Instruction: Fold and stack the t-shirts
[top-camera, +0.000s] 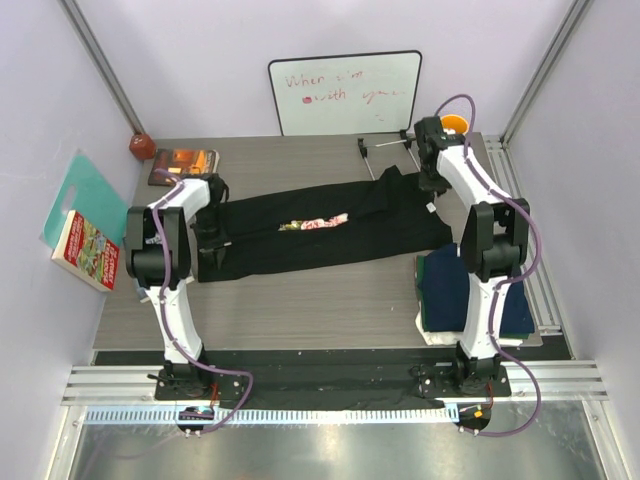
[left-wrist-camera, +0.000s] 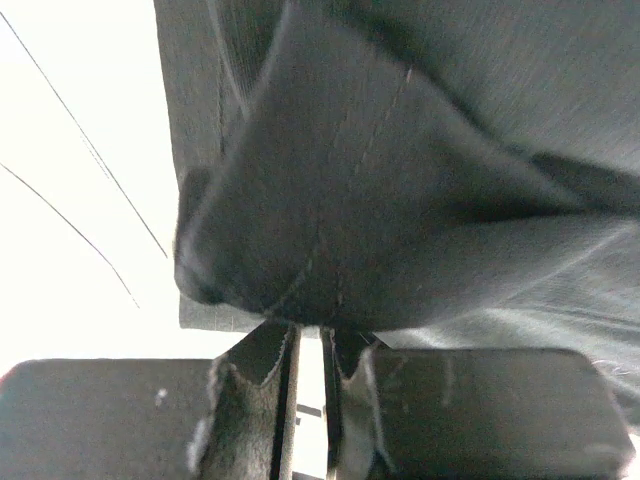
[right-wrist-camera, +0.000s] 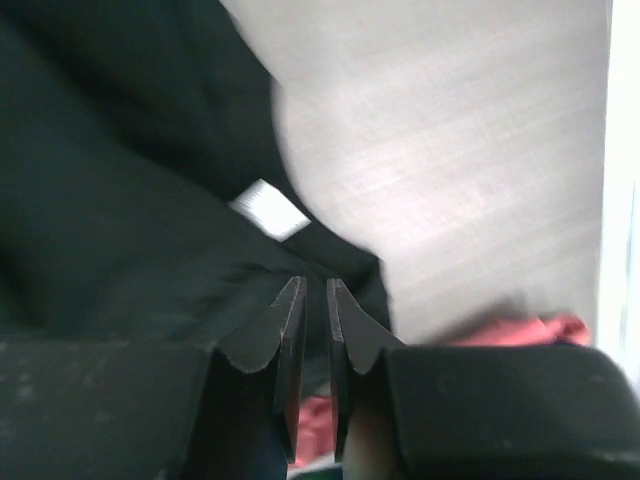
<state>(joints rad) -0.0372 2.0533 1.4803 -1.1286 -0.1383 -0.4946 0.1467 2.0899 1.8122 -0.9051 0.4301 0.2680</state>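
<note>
A black t-shirt (top-camera: 380, 225) lies folded in a long strip across the table, with a bit of floral print (top-camera: 315, 223) showing at its middle. My left gripper (top-camera: 212, 240) is at the strip's left end. In the left wrist view it (left-wrist-camera: 313, 330) is shut on a bunched edge of the black cloth (left-wrist-camera: 400, 180). My right gripper (top-camera: 432, 182) hangs over the strip's far right corner. Its jaws (right-wrist-camera: 315, 282) stand a narrow gap apart over the black cloth (right-wrist-camera: 120, 220), next to a white label (right-wrist-camera: 270, 210). A folded navy t-shirt (top-camera: 470, 290) tops a white one (top-camera: 430, 332) at the right.
A book (top-camera: 183, 165) lies at the table's back left and another (top-camera: 85, 250) leans off its left side by a teal board (top-camera: 80, 195). A whiteboard (top-camera: 345, 92) stands at the back. A blurred red-pink thing (right-wrist-camera: 510, 330) shows below the right fingers.
</note>
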